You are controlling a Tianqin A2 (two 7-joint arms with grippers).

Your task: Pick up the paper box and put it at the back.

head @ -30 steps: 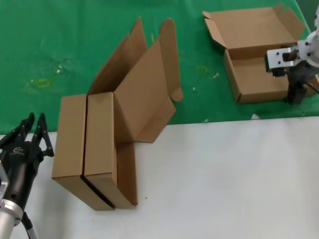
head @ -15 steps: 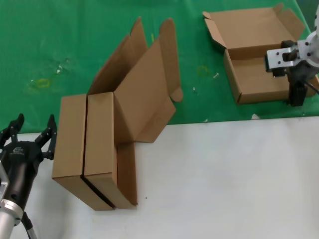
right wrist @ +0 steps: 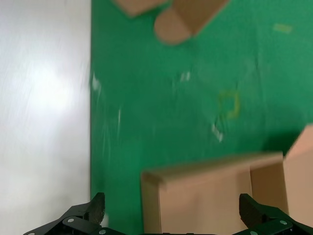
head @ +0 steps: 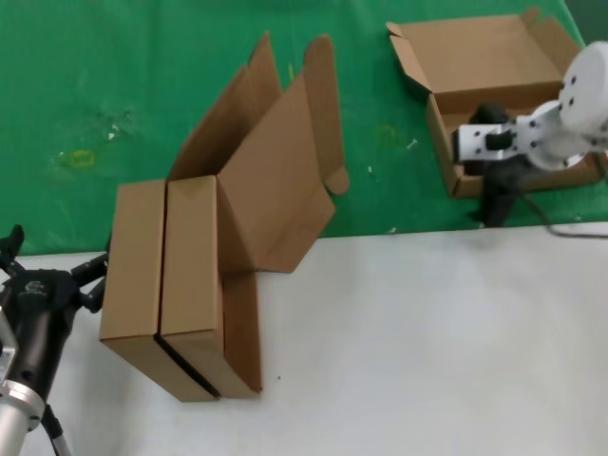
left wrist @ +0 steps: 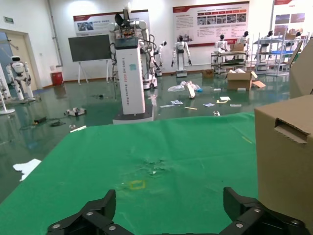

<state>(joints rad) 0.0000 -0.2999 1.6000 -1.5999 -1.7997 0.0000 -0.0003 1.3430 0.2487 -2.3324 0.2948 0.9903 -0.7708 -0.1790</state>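
Note:
Three brown paper boxes show in the head view. Two stand on edge side by side, the left one and the right one, lids raised, straddling the edge of the green cloth. The third lies open on the cloth at the back right. My left gripper is open and empty just left of the standing pair; its wrist view shows a box side beside one finger. My right gripper is open and empty at the third box's front left corner.
The white tabletop fills the front half, with its edge against the cloth in the right wrist view. Yellowish stains and tape marks dot the cloth. Beyond the table the left wrist view shows a hall with a robot stand.
My left gripper's fingers have spread wider beside the standing boxes. My right arm has swung left and forward, from the open box's right side to its front left corner.

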